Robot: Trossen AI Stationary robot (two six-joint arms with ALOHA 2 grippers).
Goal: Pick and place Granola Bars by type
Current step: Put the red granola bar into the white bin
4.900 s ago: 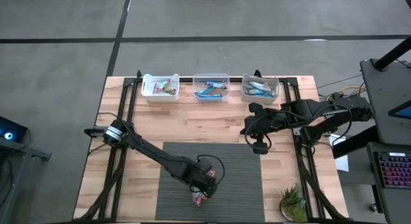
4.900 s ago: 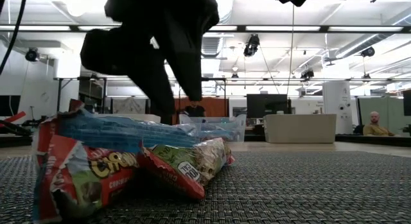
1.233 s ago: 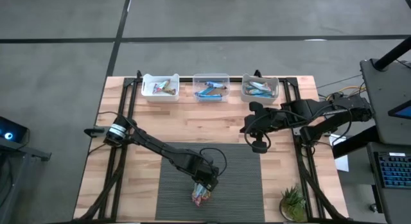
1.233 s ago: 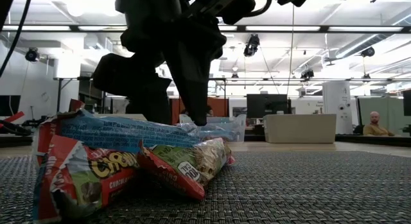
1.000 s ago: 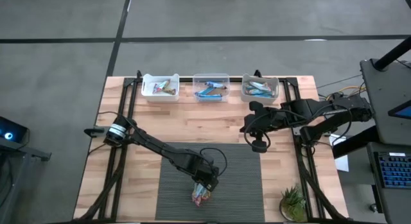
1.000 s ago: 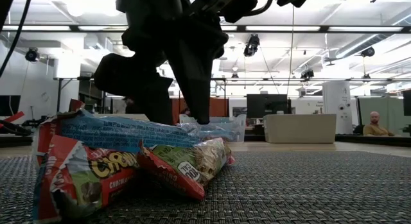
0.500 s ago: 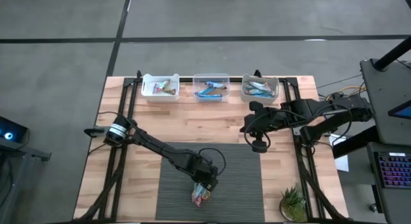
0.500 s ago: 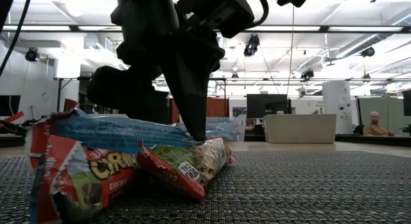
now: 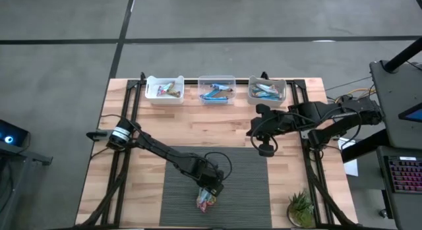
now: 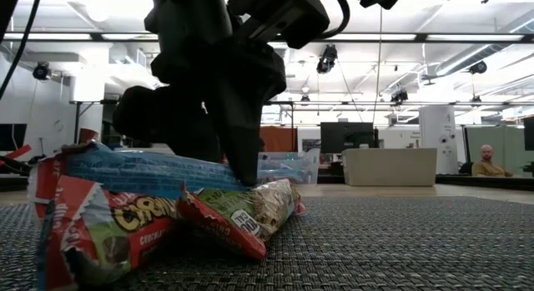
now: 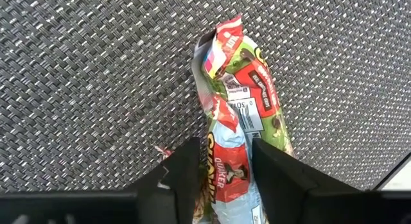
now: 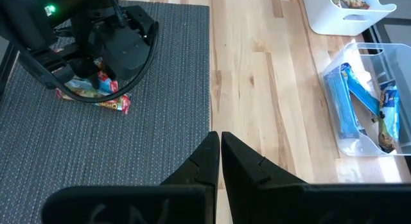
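- Your landmark is the grey woven mat (image 9: 244,184) at the near middle of the wooden table (image 9: 151,124).
- Left gripper (image 9: 211,192) is down on the mat near its near edge, right over a small pile of Granola Bars (image 9: 207,201).
- In the left wrist view its fingers (image 11: 183,172) straddle a light blue bar (image 11: 230,179), one on each side and close against the wrapper. You can't tell from that whether it is actually clamped.
- The low view puts that blue bar (image 10: 150,173) on top of the pile, with two red/green bars (image 10: 242,209) beneath it lying on the mat.
- The rest of the bars are off the mat, in three bins along the far table edge: white bin (image 9: 149,95) with multicoloured bars, clear middle bin (image 9: 201,83) and grey right bin (image 9: 251,83) with blue ones.
- Right gripper (image 9: 265,151) hangs just past the mat's far right corner. Its fingers (image 12: 241,163) are pressed together with nothing between them.
- A small potted plant (image 9: 301,208) sits just off the mat's near right corner.
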